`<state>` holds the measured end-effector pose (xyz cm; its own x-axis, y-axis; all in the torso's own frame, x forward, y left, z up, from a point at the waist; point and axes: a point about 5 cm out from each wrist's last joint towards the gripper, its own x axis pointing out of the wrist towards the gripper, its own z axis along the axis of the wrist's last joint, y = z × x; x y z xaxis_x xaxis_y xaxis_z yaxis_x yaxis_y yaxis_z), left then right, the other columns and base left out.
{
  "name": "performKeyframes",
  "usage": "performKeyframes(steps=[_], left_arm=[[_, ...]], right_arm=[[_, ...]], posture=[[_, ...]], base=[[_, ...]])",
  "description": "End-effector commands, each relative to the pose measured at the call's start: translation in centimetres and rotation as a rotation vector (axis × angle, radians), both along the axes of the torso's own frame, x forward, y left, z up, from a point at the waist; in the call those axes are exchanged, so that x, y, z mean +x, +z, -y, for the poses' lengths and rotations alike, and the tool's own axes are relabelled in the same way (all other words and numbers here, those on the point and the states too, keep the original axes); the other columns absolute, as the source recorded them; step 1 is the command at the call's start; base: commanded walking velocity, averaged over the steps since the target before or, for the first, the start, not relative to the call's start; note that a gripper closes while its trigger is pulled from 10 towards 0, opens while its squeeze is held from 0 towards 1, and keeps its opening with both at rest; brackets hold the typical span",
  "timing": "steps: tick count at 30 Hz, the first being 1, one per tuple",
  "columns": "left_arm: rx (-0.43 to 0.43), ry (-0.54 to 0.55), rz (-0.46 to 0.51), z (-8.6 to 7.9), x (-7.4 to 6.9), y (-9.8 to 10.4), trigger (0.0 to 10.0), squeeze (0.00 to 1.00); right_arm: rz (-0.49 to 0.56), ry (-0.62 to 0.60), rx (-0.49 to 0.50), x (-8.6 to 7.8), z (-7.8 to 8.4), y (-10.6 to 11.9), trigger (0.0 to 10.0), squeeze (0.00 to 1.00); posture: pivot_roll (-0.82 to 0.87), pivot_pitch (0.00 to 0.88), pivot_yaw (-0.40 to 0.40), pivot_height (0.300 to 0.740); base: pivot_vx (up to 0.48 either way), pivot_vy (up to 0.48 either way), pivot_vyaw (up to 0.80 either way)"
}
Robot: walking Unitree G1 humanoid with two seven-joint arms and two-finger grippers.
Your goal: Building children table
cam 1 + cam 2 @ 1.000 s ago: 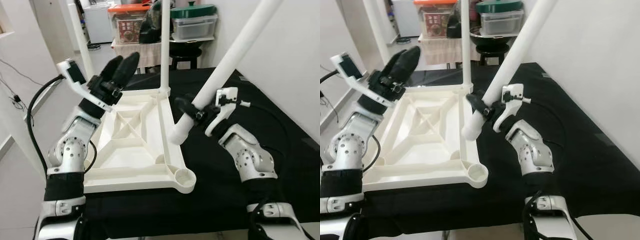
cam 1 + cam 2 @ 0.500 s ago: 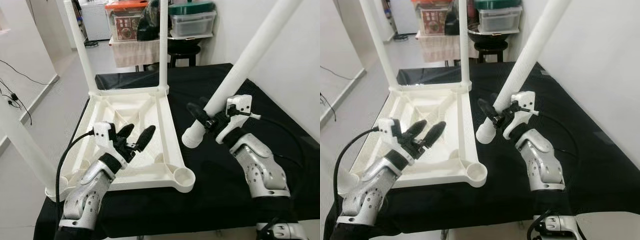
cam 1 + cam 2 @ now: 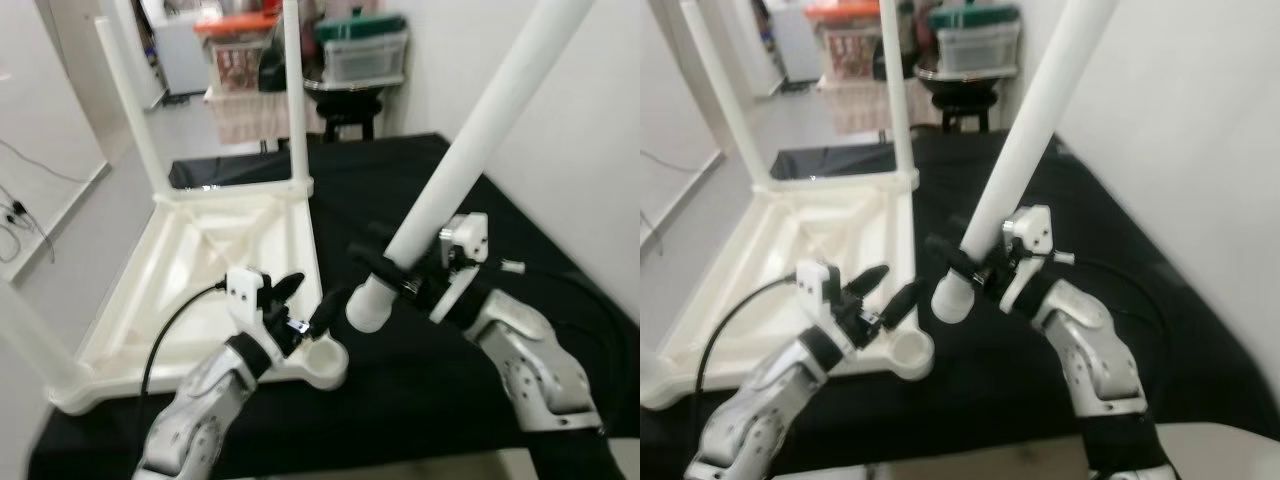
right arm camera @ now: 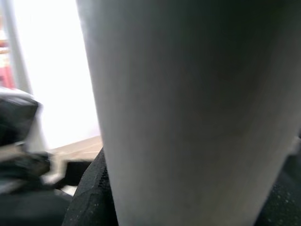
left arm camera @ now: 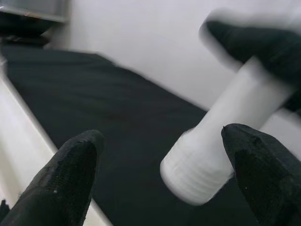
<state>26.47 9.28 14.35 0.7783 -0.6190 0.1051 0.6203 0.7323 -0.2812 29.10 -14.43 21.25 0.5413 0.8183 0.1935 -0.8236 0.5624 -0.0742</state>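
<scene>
The white children's table top (image 3: pixel 200 260) lies upside down on a black-covered surface. Two white legs (image 3: pixel 295 100) stand in its far corners. The round socket (image 3: pixel 322 355) at its near right corner is empty. My right gripper (image 3: pixel 395 280) is shut on a long white table leg (image 3: pixel 460 170), held tilted. Its threaded lower end (image 3: pixel 367 305) hangs just right of and above that socket. My left gripper (image 3: pixel 308 300) is open over the socket's rim, and in the left wrist view its fingers (image 5: pixel 70 174) frame the threaded end (image 5: pixel 202 169). The right wrist view looks close along the leg (image 4: pixel 188 117).
The black cloth (image 3: pixel 470 210) stretches to the right of the table top. A white wall (image 3: pixel 600 150) stands close on the right. At the back, a stool (image 3: pixel 350 95) and a covered stand carry lidded storage boxes (image 3: pixel 365 50). Bare floor (image 3: pixel 70 200) lies to the left.
My left arm has come down toward the near right corner socket. The held leg's lower end has moved toward the near edge of the table. The camera shifted.
</scene>
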Motion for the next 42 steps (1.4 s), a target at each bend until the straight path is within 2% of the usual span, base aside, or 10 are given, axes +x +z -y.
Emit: performKeyframes(steps=[1, 4, 6, 8, 11, 21, 28, 34, 37, 42], left_arm=[[0.048, 0.035, -0.015, -0.8, -0.3, -0.7, 10.0, 0.00], [0.078, 0.030, -0.056, -1.1, -1.4, -1.7, 10.0, 0.00], [0.103, -0.024, -0.073, -1.1, -2.5, -2.1, 10.0, 0.00], [0.103, -0.024, -0.073, -1.1, -2.5, -2.1, 10.0, 0.00], [0.155, -0.126, -0.103, -1.1, -4.3, -2.9, 10.0, 0.00], [0.240, -0.136, -0.073, -1.2, -6.0, -3.0, 10.0, 0.00], [0.309, -0.165, -0.046, -1.3, -6.7, -2.9, 10.0, 0.00], [0.348, -0.271, 0.003, -1.1, -8.0, -2.4, 10.0, 0.00], [0.353, -0.294, 0.019, -1.1, -8.6, -2.0, 10.0, 0.00], [0.362, -0.316, 0.049, -1.1, -8.8, -1.4, 10.0, 0.00]], right_arm=[[0.011, 0.084, -0.009, -0.6, -1.3, 0.2, 10.0, 0.00], [0.004, 0.158, -0.036, -1.1, -1.4, 0.2, 10.0, 0.00], [-0.004, 0.221, -0.054, -1.5, -1.5, 0.2, 10.0, 0.00], [-0.004, 0.221, -0.054, -1.5, -1.5, 0.2, 10.0, 0.00], [-0.016, 0.279, -0.072, -1.9, -1.6, 0.2, 10.0, 0.00], [-0.035, 0.275, -0.057, -0.9, -2.0, 0.4, 10.0, 0.00], [-0.037, 0.282, -0.143, -0.3, -0.1, 0.1, 10.0, 0.00], [-0.066, 0.298, -0.181, 0.0, 1.8, 0.6, 10.0, 0.00], [-0.078, 0.343, -0.212, -0.5, 1.7, 0.4, 10.0, 0.00], [-0.052, 0.478, -0.215, -1.1, -1.1, 0.9, 10.0, 0.00]], posture=[[-0.08, 0.000, 0.019, 0.740], [-0.07, 0.000, 0.015, 0.740], [-0.07, 0.000, 0.007, 0.740], [-0.07, 0.000, 0.007, 0.740], [-0.06, 0.000, 0.001, 0.740], [-0.04, 0.000, -0.008, 0.740], [-0.03, 0.015, -0.005, 0.740], [-0.02, 0.076, 0.010, 0.740], [-0.02, 0.096, 0.015, 0.740], [-0.01, 0.159, 0.025, 0.740]], base=[[0.000, 0.000, 0.80], [0.000, 0.000, 0.80], [0.000, 0.000, 0.80], [0.000, 0.000, 0.80], [0.000, 0.000, 0.80], [0.000, 0.000, 0.64], [0.000, 0.000, 0.00], [0.000, 0.000, 0.00], [0.000, 0.000, 0.00], [0.000, 0.000, 0.00]])
